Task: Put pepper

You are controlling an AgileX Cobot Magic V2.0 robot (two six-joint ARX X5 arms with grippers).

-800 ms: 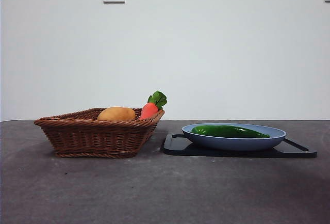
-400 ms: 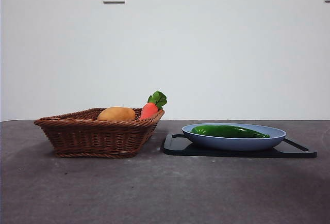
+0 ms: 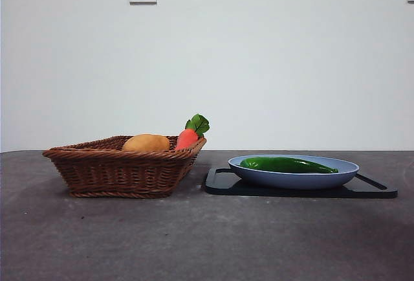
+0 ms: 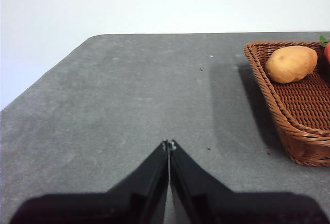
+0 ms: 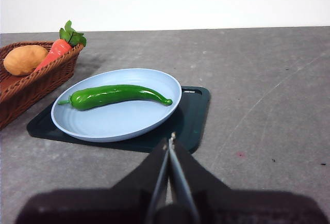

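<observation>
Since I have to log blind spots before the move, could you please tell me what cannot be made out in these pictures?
- Basket floor: front view, hidden by its own wall; only the tops of the potato and carrot show.
- Carrot: left wrist view, cut off by the edge.
- Pepper underside: front view, hidden by the plate rim.
- Tray: largely covered by the plate in the right wrist view.
- Both arms: out of the front view.

Right gripper (image 5: 169,140): jaws pressed together, holding nothing, over the grey table (image 5: 268,74). Pepper (image 5: 116,95): lying lengthwise in the blue plate (image 5: 118,123). Plate: on a black tray (image 5: 193,110). Wicker basket (image 5: 31,82): beside the tray, containing potato (image 5: 24,59) and carrot (image 5: 61,48).
</observation>
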